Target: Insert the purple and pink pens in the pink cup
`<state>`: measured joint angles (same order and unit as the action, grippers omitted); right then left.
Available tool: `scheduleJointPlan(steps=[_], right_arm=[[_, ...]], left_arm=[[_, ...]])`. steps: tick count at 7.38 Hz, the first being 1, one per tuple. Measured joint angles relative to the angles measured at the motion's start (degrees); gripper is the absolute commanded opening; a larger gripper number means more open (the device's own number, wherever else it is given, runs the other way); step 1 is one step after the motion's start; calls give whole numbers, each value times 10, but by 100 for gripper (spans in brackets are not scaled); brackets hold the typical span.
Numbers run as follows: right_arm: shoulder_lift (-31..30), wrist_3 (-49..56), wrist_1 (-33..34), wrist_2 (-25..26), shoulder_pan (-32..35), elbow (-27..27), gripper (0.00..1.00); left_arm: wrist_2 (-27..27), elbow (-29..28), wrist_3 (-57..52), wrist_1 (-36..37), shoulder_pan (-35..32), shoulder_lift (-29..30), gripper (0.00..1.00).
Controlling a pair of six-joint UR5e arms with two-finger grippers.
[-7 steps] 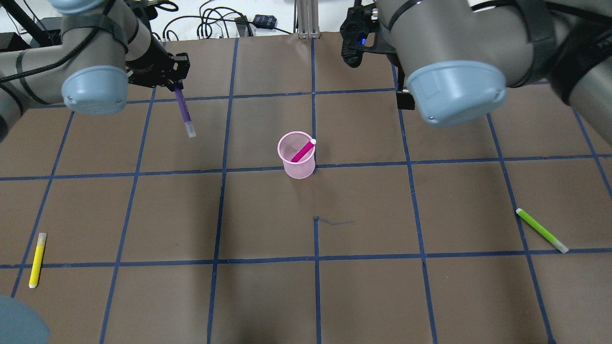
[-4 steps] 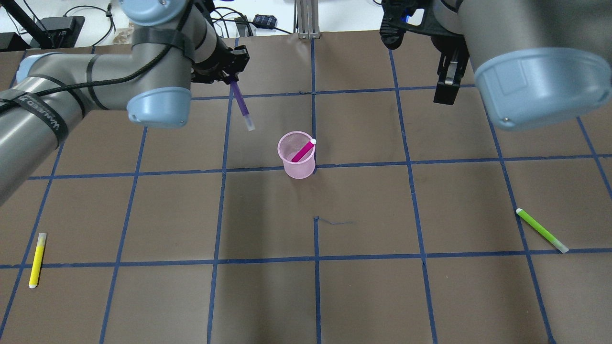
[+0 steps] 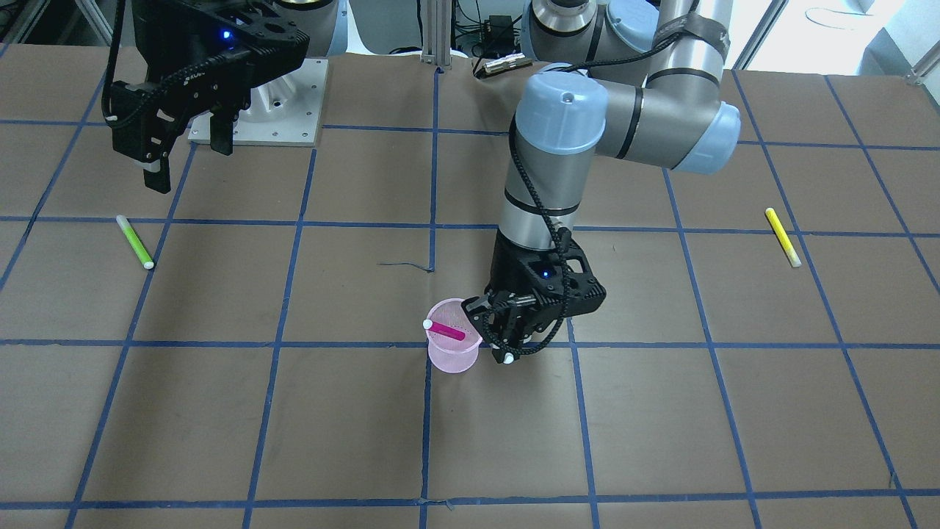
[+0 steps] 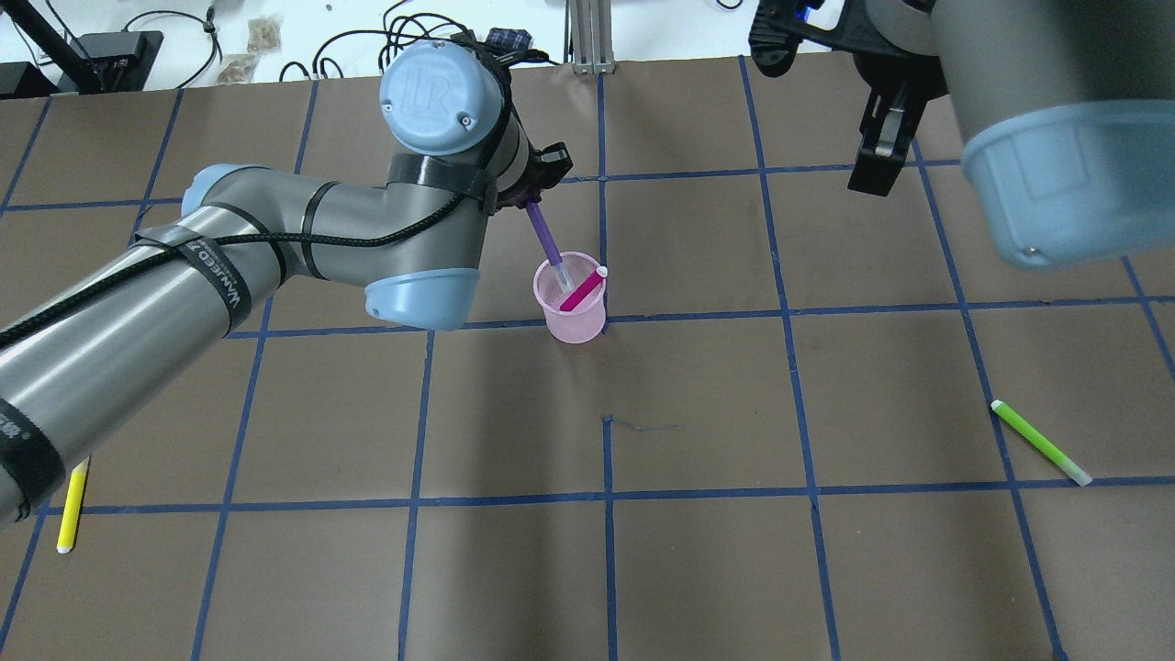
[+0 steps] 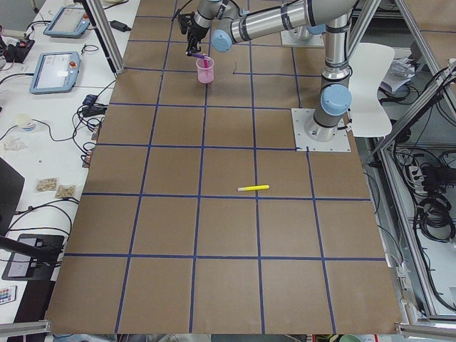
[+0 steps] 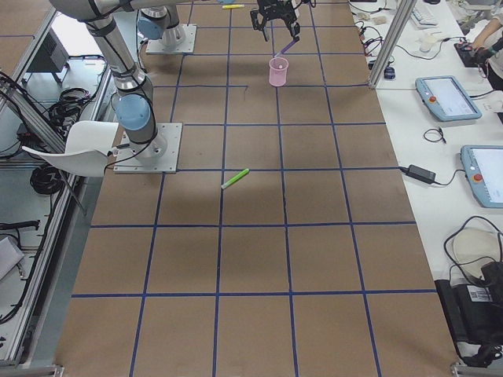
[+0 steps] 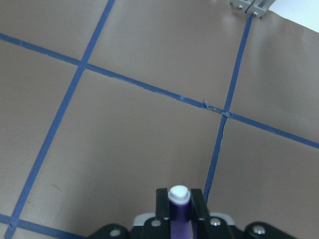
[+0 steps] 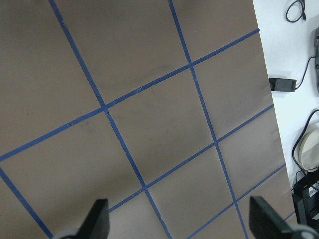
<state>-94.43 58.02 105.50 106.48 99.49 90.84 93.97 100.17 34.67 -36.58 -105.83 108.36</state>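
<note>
Overhead, purple pen (image 4: 543, 231) tip at pink cup (image 4: 574, 326).

left arm (image 5: 278, 20): the near arm, reaching across to the far end of the desk (image 5: 228, 285)
left gripper (image 5: 193, 48): just above the pink cup (image 5: 205, 73); jaws too small to judge
purple pen (image 5: 200, 56): slants from the gripper to the cup's rim
pink cup: upright
yellow pen (image 5: 254, 188): flat at mid-desk, well apart from the cup
</note>
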Motion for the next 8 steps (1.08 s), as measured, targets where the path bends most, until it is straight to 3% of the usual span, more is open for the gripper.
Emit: scheduleJointPlan(steps=[6,7,8], right_arm=[[-5,-417,-60,-91,-2,-2,100],[-7,-437,-57,-91,-3,-3,100],[-10,-447,-44,-91,-3,-2,100]], left_arm=[[28,46,11,59,-14,7,0],[29,51,12,59,-14,7,16],[29,53,12,59,-15,7,38]])
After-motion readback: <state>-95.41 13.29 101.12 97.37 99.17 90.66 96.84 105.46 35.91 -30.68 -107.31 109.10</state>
